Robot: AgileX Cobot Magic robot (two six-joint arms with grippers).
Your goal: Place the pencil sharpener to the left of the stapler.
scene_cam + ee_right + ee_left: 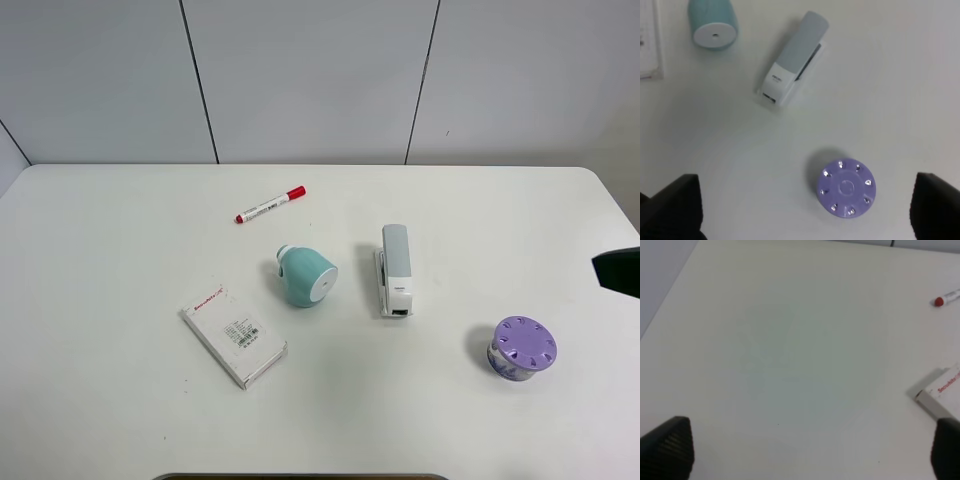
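The teal pencil sharpener lies on its side mid-table, its white round face turned toward the front. The grey and white stapler lies a short way to its right, apart from it; the right wrist view also shows this stapler. My right gripper is open and holds nothing, hovering above the table near the purple container. A dark part of the right arm shows at the table's right edge. My left gripper is open and holds nothing over bare table at the left, out of the high view.
A purple round lidded container stands front right of the stapler. A white labelled box lies front left of the sharpener. A red-capped marker lies behind the sharpener. The white table ends at a grey wall behind.
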